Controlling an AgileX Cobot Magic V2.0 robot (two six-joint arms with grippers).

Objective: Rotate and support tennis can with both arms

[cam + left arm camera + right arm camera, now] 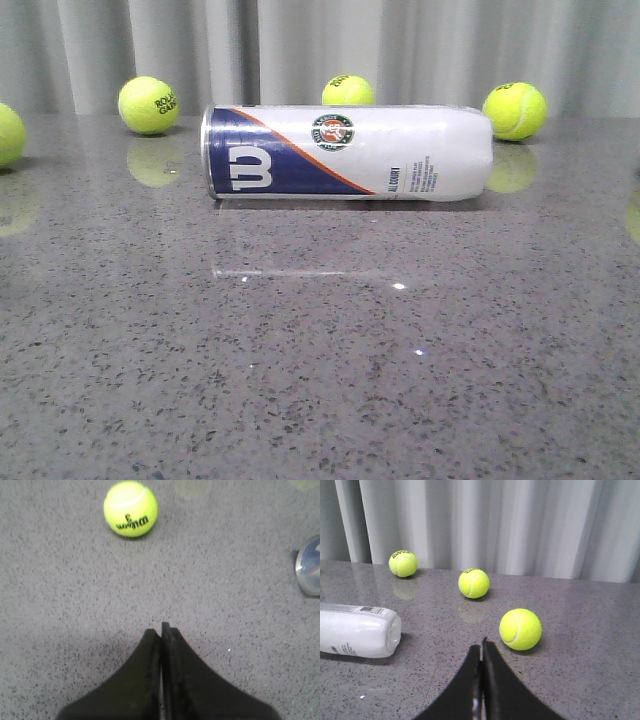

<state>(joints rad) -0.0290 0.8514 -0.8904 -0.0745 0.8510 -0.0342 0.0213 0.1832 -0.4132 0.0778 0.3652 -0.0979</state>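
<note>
While the front view shows no arm at all, it records one tennis can [348, 152] lying on its side on the grey speckled tabletop [320, 380], metal rim to the robot's left and rounded end to the right. Four tennis balls are in that view: one cut by the left edge [8, 133], one behind the can's rim end [148, 105], one behind its middle [348, 91], one past its rounded end [515, 110].

Left claw [161, 626]: fingers pressed together, empty, over bare tabletop. The can's rim [309, 572] shows at the frame edge, well apart from the claw; one ball [130, 508] lies ahead.

Right claw [481, 644]: fingers together, empty. The can's rounded end [360, 631] lies off to one side, not touching; three balls are in view, the nearest [520, 629] just beside the tips.

Legible: a white "W" and a round emblem on the can; "Wilson 3" on the left-wrist ball; small print unreadable.
</note>
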